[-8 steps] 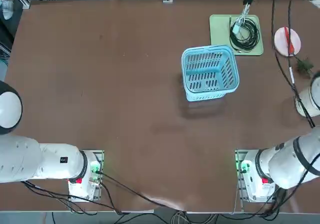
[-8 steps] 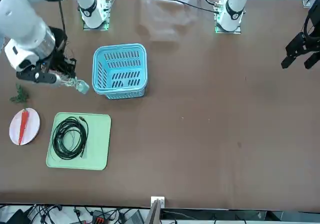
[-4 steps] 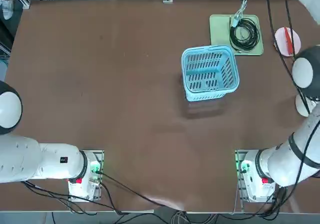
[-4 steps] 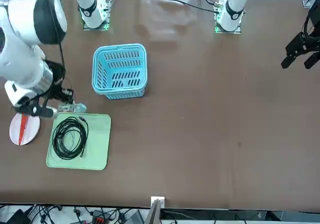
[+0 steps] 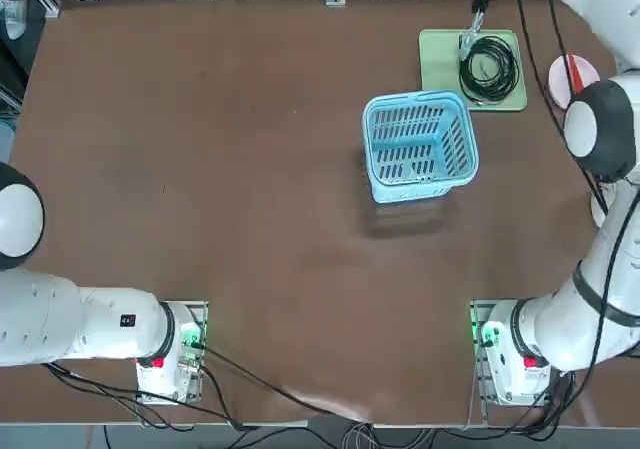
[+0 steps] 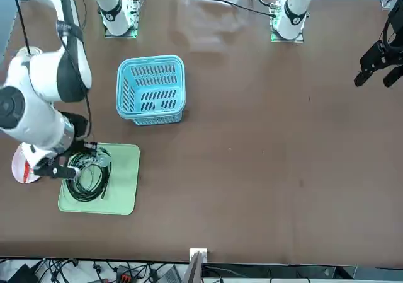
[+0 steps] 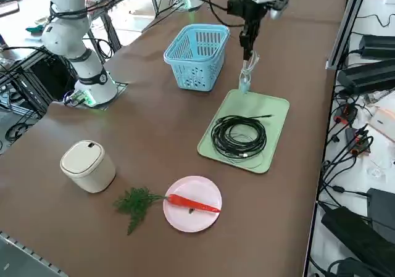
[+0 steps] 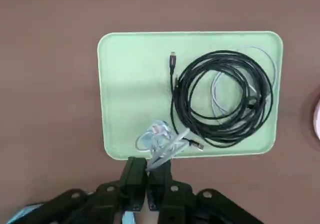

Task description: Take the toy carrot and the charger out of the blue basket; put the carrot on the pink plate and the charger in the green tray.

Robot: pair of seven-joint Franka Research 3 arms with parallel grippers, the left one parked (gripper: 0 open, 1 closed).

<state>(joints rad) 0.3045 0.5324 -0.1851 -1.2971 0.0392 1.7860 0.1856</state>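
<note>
My right gripper (image 7: 248, 45) hangs over the near edge of the green tray (image 7: 272, 113) and is shut on the charger (image 7: 244, 79), a small pale bundle with a thin cord that dangles just above the tray rim. In the right wrist view the fingers (image 8: 134, 170) pinch the charger (image 8: 162, 141) over the tray (image 8: 130, 84). The toy carrot (image 7: 192, 204) lies on the pink plate (image 7: 185, 220), its green tuft (image 7: 136, 204) off the plate's edge. The blue basket (image 5: 418, 144) stands empty beside the tray.
A black coiled cable (image 7: 239, 137) fills the middle of the green tray. A white cylindrical object (image 7: 86, 165) stands near the table's right edge, close to the carrot's tuft. In the top view my right arm (image 5: 598, 139) crosses over part of the pink plate.
My right arm has swung from beside the blue basket to over the green tray, with the charger hanging from the gripper the whole way. The carrot and plate have not moved.
</note>
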